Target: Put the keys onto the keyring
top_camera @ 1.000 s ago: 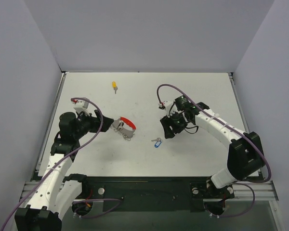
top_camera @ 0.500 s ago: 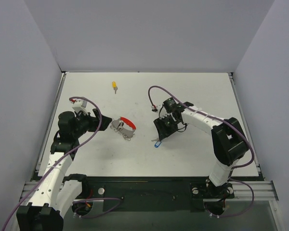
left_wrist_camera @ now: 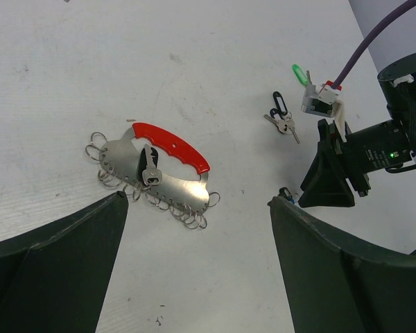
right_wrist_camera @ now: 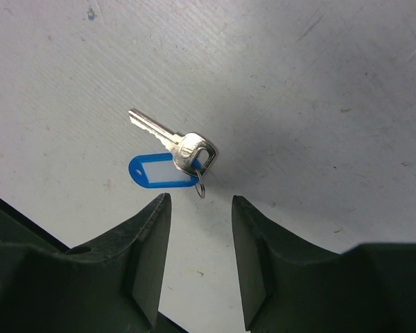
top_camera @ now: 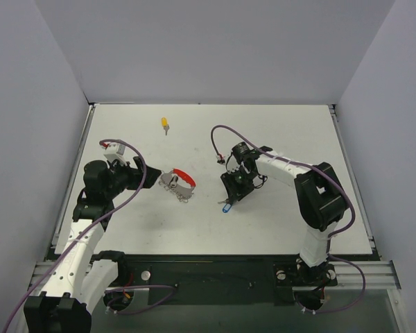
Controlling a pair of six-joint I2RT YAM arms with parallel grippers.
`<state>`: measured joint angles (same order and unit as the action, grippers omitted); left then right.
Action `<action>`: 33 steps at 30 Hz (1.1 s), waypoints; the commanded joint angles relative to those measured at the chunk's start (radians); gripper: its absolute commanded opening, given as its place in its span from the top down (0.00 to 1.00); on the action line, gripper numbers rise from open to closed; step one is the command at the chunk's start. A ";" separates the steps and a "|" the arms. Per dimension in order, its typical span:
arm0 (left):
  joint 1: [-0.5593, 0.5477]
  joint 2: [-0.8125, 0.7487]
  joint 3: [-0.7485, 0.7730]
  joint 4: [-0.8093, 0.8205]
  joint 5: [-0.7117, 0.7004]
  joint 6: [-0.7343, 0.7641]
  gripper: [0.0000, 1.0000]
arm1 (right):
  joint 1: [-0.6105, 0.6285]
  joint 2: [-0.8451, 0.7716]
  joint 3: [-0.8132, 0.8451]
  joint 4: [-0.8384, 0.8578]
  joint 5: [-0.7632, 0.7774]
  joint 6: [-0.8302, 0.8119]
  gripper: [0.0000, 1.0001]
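From above, my right pincer (top_camera: 230,197) stands over the blue key (top_camera: 226,207), and my left pincer (top_camera: 152,177) faces the keyring (top_camera: 178,182). At my left wrist, the jaws are wide apart, and the keyring carries one silver key (left_wrist_camera: 150,173). At my right wrist, the jaws are apart and hold nothing; the blue key lies flat just beyond them.

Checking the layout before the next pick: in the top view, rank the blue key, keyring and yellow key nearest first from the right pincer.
1. Blue key, at the tips of the right pincer.
2. Keyring, to its left, mid-table.
3. Yellow key, far back, left of centre.
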<state>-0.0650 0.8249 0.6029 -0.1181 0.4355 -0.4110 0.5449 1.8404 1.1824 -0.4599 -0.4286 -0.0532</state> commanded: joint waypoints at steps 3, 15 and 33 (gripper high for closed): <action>0.005 -0.004 0.021 0.048 0.022 -0.006 0.06 | 0.007 0.014 0.043 -0.059 -0.027 -0.005 0.66; 0.005 -0.004 0.021 0.046 0.022 -0.006 0.06 | 0.004 0.040 0.059 -0.069 -0.059 -0.002 0.69; 0.005 -0.001 0.021 0.048 0.023 -0.008 0.06 | 0.001 0.063 0.074 -0.082 -0.070 0.000 0.71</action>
<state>-0.0650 0.8253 0.6029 -0.1158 0.4358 -0.4129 0.5449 1.8828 1.2171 -0.4950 -0.4877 -0.0528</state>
